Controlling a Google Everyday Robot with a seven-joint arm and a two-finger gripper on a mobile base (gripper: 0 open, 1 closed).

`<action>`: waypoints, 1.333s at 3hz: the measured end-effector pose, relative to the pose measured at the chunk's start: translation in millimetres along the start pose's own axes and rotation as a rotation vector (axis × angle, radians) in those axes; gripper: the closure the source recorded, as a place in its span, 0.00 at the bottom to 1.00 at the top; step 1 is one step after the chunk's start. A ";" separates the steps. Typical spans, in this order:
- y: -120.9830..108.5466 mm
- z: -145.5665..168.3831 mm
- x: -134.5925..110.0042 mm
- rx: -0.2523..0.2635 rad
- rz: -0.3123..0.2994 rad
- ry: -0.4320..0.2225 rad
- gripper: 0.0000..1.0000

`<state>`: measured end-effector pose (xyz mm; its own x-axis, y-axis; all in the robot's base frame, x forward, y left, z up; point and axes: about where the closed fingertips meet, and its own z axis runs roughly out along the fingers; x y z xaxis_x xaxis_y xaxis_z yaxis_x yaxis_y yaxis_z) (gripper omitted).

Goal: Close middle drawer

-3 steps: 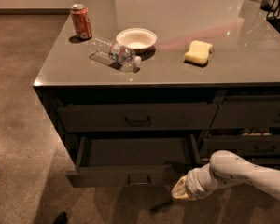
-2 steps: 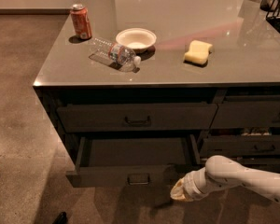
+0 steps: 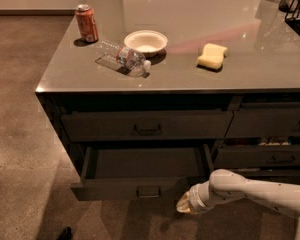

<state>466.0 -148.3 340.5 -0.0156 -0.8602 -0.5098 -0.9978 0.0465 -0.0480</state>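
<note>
The middle drawer (image 3: 140,188) is pulled out from the counter, showing its dark inner floor, lighter side walls and a low front with a small bar handle (image 3: 149,191). My gripper (image 3: 185,204) is at the end of the white arm (image 3: 255,190), which comes in from the lower right. It is low, just in front of the right part of the drawer's front, close to it or touching it. It holds nothing that I can see.
Above the open drawer is a shut top drawer (image 3: 147,126). Narrower drawers (image 3: 270,156) are to the right. On the counter top (image 3: 240,79) are a red can (image 3: 86,22), a lying plastic bottle (image 3: 122,58), a white bowl (image 3: 145,42) and a yellow sponge (image 3: 212,56). Bare floor lies to the left.
My gripper has moved slightly left along the drawer's front. The drawer stands as far open as before.
</note>
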 end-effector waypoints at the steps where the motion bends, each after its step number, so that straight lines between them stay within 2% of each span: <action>1: -17.1 12.5 -2.1 -0.012 -0.025 0.006 1.00; 2: -17.1 12.5 -2.1 -0.012 -0.026 0.006 1.00; 3: -67.0 10.9 -15.0 0.029 -0.072 -0.021 1.00; 4: -89.7 5.7 -18.7 0.060 -0.085 -0.046 1.00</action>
<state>556.2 -133.4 349.5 0.0738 -0.8381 -0.5405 -0.9896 0.0055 -0.1437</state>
